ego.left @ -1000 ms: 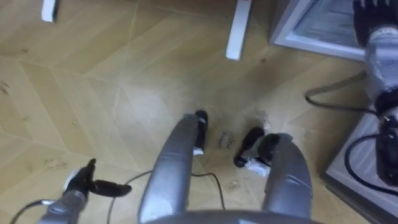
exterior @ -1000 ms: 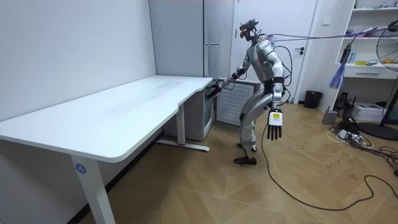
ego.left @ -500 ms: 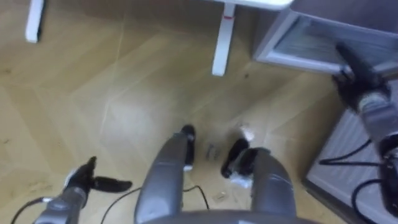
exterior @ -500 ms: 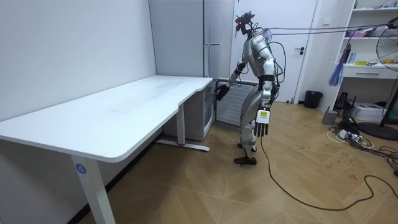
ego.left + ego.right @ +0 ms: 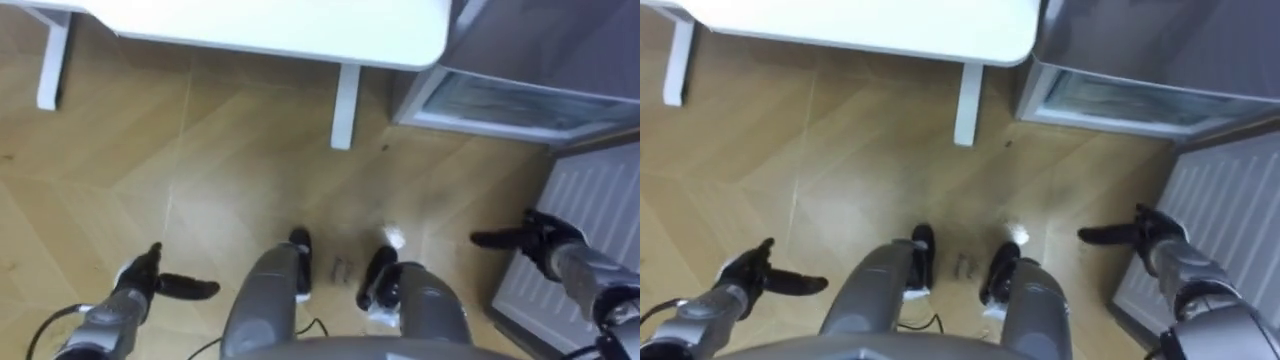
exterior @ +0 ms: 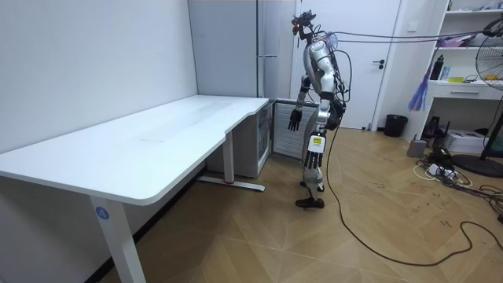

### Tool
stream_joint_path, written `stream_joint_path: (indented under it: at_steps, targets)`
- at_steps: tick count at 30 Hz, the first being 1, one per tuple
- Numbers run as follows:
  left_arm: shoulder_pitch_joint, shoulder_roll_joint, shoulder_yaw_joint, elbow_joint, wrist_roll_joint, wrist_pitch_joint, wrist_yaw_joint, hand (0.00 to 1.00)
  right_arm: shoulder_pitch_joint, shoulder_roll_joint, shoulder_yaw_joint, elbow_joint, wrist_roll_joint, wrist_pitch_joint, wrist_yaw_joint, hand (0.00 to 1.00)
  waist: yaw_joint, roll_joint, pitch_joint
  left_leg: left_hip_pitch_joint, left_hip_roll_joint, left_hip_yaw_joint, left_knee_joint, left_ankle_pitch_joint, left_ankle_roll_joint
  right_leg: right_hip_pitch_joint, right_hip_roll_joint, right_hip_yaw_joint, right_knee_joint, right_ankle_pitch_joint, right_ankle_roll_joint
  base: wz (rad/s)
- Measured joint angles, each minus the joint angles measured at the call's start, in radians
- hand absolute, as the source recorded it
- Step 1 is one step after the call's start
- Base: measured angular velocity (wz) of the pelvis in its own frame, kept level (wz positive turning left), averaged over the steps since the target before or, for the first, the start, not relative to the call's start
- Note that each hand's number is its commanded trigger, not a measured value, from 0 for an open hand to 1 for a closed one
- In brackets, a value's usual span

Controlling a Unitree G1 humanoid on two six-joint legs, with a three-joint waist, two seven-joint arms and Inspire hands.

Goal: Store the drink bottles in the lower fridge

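Observation:
I stand upright on the wood floor in front of the low fridge (image 5: 500, 100) (image 6: 255, 145), which sits beside the desk. Its door (image 5: 590, 215) (image 6: 287, 134) stands open at my right, ribbed inner side showing. My right hand (image 5: 530, 238) (image 5: 1140, 233) (image 6: 295, 119) hangs in the air just left of that door, fingers straight, holding nothing. My left hand (image 5: 150, 285) (image 5: 755, 272) (image 6: 313, 156) hangs low by my left leg, fingers straight and empty.
A white desk (image 5: 300, 30) (image 6: 157, 141) lies ahead, its leg (image 5: 345, 105) standing close to the fridge. A tall grey fridge (image 6: 236, 47) rises there, the low one being its bottom compartment. In the room view a bin (image 6: 395, 124), shelves and a fan stand at the right.
I have straightened up from a forward bend, so the eye views now reach the desk edge. My right hand has drawn back from the fridge door; the left has swung in beside my leg.

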Motion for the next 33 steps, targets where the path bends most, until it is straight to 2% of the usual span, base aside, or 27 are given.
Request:
stream_joint_path:
  at_steps: [2,5,6,8,10,14,17,21,22,26,27,30,32,33]
  targets:
    - [0.009,-0.014,0.002,0.012,0.030,0.000,0.003,0.00,0.053,0.027,0.001,-0.004,-0.006,-0.006,0.002,0.00,-0.004,0.000,-0.0036,0.057,-0.001,0.003,-0.034,0.004,-0.003,0.054,0.006,0.000,-0.032,0.005,0.003,0.00]
    - [0.009,-0.035,0.003,0.033,0.027,-0.001,0.011,0.00,0.100,0.048,0.001,-0.014,0.014,-0.010,0.004,0.00,-0.005,-0.003,-0.0053,0.121,-0.001,0.014,-0.079,0.013,-0.004,0.112,0.012,0.003,-0.072,0.013,0.008,-0.05]
    - [0.013,-0.047,0.004,0.040,0.026,-0.001,0.018,0.00,0.114,0.061,0.000,-0.015,0.017,-0.010,0.004,0.00,-0.007,-0.010,-0.0088,0.157,-0.005,0.022,-0.115,0.023,-0.006,0.137,0.013,0.007,-0.095,0.019,0.009,-0.12]
    - [0.026,-0.065,0.012,0.039,0.029,-0.006,0.020,0.00,0.147,0.082,-0.001,-0.013,0.013,-0.012,0.005,0.00,-0.030,-0.016,-0.0120,0.216,-0.011,0.023,-0.164,0.043,-0.007,0.188,0.018,0.004,-0.139,0.030,0.013,-0.03]
    - [0.050,-0.092,0.053,0.037,0.029,-0.022,0.020,0.00,0.192,0.102,-0.011,-0.018,0.022,-0.020,0.012,0.00,-0.037,-0.027,-0.0202,0.285,-0.012,0.031,-0.208,0.048,-0.010,0.257,0.031,0.011,-0.191,0.038,0.019,-0.06]
    - [0.079,-0.110,0.111,0.034,0.026,-0.021,0.023,0.00,0.265,0.125,-0.059,-0.015,0.095,-0.013,0.018,0.00,-0.064,-0.045,-0.0266,0.393,-0.015,0.033,-0.253,0.048,-0.010,0.384,0.048,0.007,-0.269,0.047,0.032,0.04]
    - [0.102,-0.130,0.168,0.036,0.043,-0.020,0.026,0.00,0.298,0.143,-0.123,0.003,0.099,0.005,0.027,0.00,-0.079,-0.052,-0.0248,0.466,-0.021,0.030,-0.278,0.048,-0.010,0.455,0.049,0.011,-0.288,0.048,0.036,0.01]
    - [0.132,-0.134,0.196,0.034,0.050,-0.008,0.025,0.00,0.309,0.149,-0.130,-0.001,0.098,0.036,0.051,0.00,-0.081,-0.053,-0.0194,0.498,-0.017,0.044,-0.282,0.040,-0.017,0.488,0.057,0.020,-0.307,0.047,0.037,-0.09]
    - [0.141,-0.134,0.201,0.034,0.052,0.001,0.025,0.00,0.311,0.152,-0.131,-0.001,0.098,0.043,0.055,0.00,-0.081,-0.050,-0.0162,0.509,-0.014,0.044,-0.283,0.035,-0.019,0.495,0.061,0.024,-0.308,0.047,0.037,0.00]
    - [0.181,-0.138,0.233,0.043,0.106,0.028,0.025,0.00,0.305,0.158,-0.169,-0.012,0.040,0.067,0.058,0.00,-0.080,-0.050,-0.0161,0.541,-0.013,0.047,-0.297,0.033,-0.020,0.515,0.066,0.040,-0.322,0.041,0.039,-0.03]
    - [0.185,-0.139,0.239,0.048,0.123,0.032,0.026,0.00,0.305,0.160,-0.175,-0.011,0.026,0.067,0.059,0.00,-0.080,-0.051,-0.0173,0.543,-0.013,0.047,-0.297,0.033,-0.020,0.516,0.067,0.043,-0.322,0.041,0.039,-0.05]
    - [0.192,-0.140,0.256,0.113,0.207,0.056,0.030,0.00,0.297,0.172,-0.187,-0.004,0.013,0.067,0.064,0.00,-0.073,-0.046,-0.0138,0.562,-0.012,0.051,-0.296,0.029,-0.021,0.535,0.070,0.058,-0.325,0.042,0.039,-0.05]
    - [0.210,-0.147,0.272,0.133,0.231,0.089,0.035,0.00,0.298,0.175,-0.188,0.005,0.002,0.066,0.075,0.00,-0.065,-0.043,-0.0167,0.577,-0.009,0.050,-0.293,0.018,-0.022,0.550,0.072,0.058,-0.325,0.041,0.040,-0.05]
    - [0.212,-0.150,0.276,0.136,0.244,0.095,0.035,0.00,0.298,0.174,-0.189,0.006,-0.003,0.066,0.079,0.00,-0.062,-0.043,-0.0165,0.578,-0.009,0.050,-0.292,0.017,-0.022,0.551,0.073,0.058,-0.326,0.041,0.040,0.00]
